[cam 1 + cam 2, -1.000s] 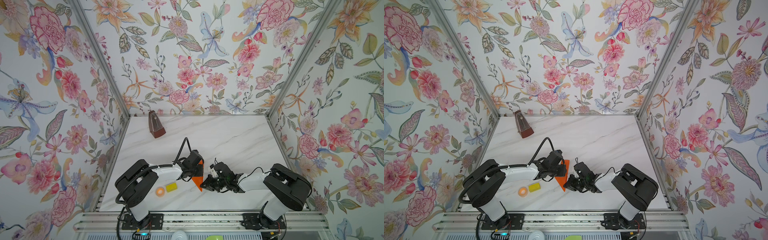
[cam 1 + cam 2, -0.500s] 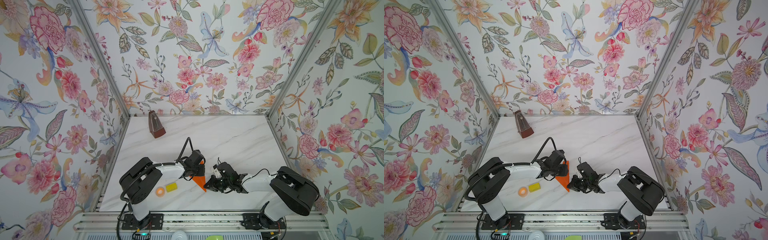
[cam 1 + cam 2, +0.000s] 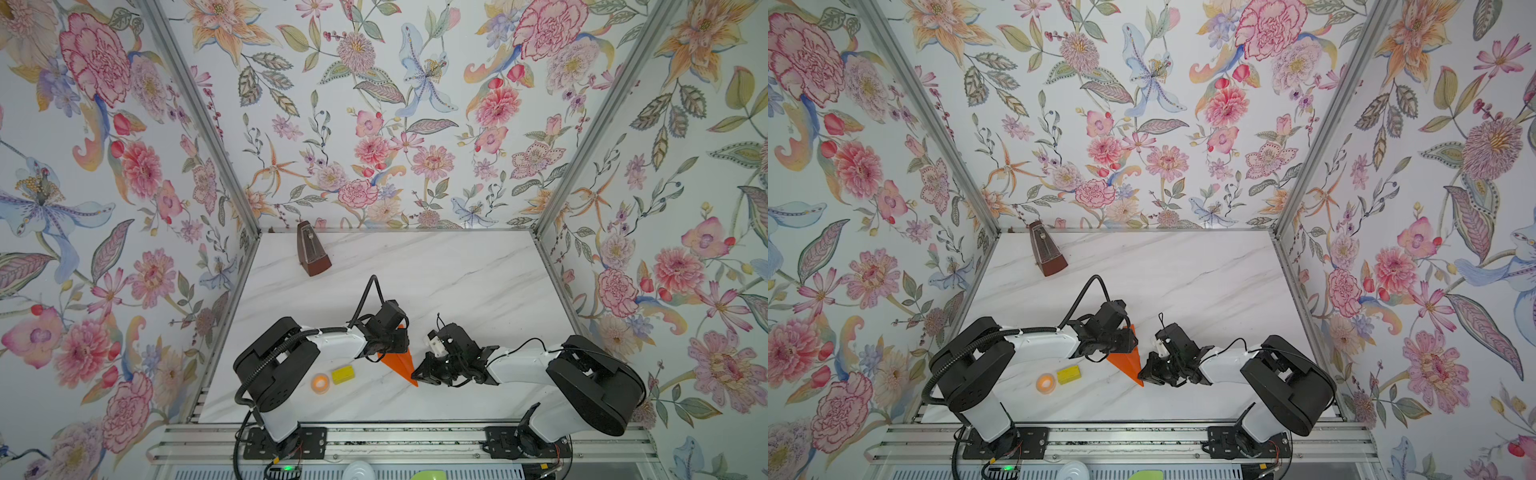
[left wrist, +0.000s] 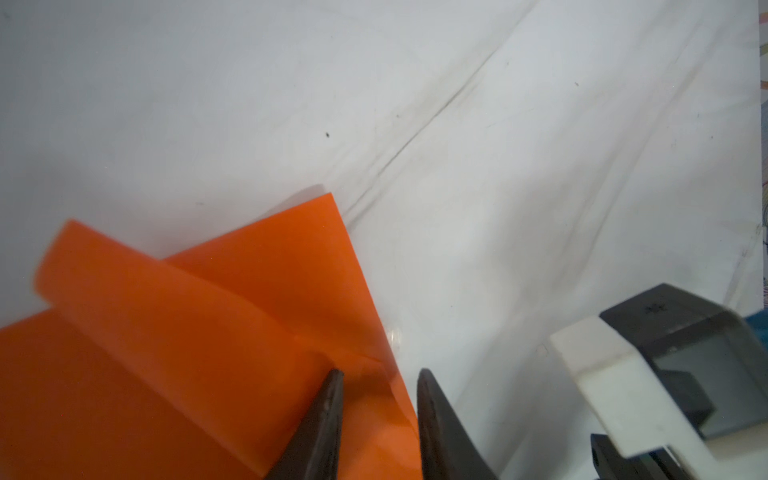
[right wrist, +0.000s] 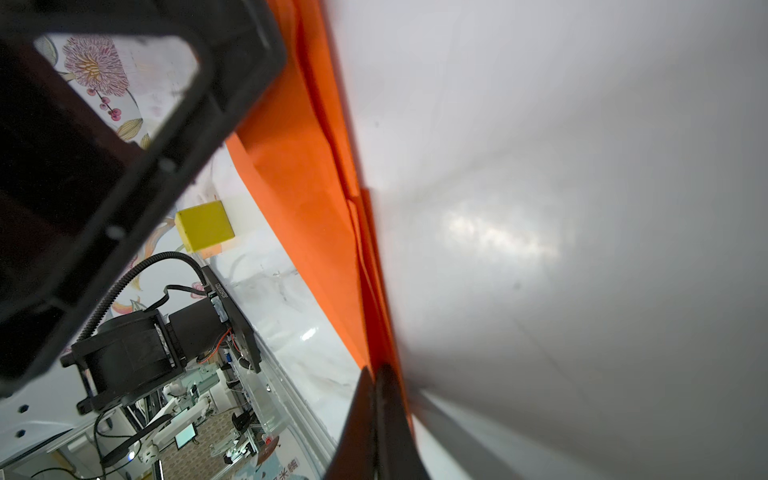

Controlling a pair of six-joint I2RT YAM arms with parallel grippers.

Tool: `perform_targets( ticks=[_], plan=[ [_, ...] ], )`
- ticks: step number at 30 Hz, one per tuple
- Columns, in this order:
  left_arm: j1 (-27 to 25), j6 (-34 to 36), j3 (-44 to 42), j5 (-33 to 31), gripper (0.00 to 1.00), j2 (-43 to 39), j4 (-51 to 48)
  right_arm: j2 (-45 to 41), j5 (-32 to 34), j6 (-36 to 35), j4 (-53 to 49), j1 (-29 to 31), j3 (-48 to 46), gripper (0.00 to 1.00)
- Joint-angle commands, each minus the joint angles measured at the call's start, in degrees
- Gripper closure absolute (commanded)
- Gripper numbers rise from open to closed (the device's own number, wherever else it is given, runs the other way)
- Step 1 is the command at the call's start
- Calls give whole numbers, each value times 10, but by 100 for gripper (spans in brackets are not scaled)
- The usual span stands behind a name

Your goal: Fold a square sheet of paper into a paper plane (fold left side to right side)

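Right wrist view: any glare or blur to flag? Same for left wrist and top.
Right wrist view: bright glare patch on the marble table, surface around it smeared; folded orange paper fairly sharp. Left wrist view: the paper's raised flap blurred at its edge, left claw dark and soft. Both top views: even light, sharp.

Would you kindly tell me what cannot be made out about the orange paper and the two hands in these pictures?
- Orange paper: in both top views the left arm's wrist covers its far part, hiding the full shape.
- Left hand: left wrist view's bottom edge cuts off its open fingers.
- Right hand: shut at the paper's tip; blur in the right wrist view hides whether paper is pinched.
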Motion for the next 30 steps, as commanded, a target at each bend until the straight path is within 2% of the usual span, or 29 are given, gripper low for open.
perform_targets(
  ticks=[1, 7, 10, 15, 17, 19, 21, 24, 28, 30],
  plan=[
    [9, 30, 25, -30, 63, -36, -63, 21, 6, -6, -70, 1, -23, 100],
    [5, 65, 54, -27, 62, -81, -132, 26, 7, 0, -61, 1, -27, 100],
    [-10, 73, 51, -16, 66, -86, -154, 30, 5, 1, -57, 2, -26, 100],
    [-40, 63, 30, -14, 81, -84, -167, 36, 5, 5, -50, 3, -25, 100],
    [-45, 54, 17, -23, 81, -85, -162, 37, 5, 6, -50, 4, -25, 100],
    [-45, 47, 8, -34, 80, -108, -158, 38, 5, 7, -49, 4, -25, 100],
    [-45, 41, 2, -49, 69, -129, -153, 40, 5, 9, -47, 6, -25, 100],
    [-45, 46, -6, -49, 62, -159, -137, 43, 5, 11, -43, 6, -24, 100],
    [-47, 47, -18, -33, 62, -178, -134, 49, 4, 14, -38, 8, -23, 100],
    [-51, 47, -31, -19, 69, -179, -133, 52, 3, 18, -33, 8, -23, 100]
  ],
)
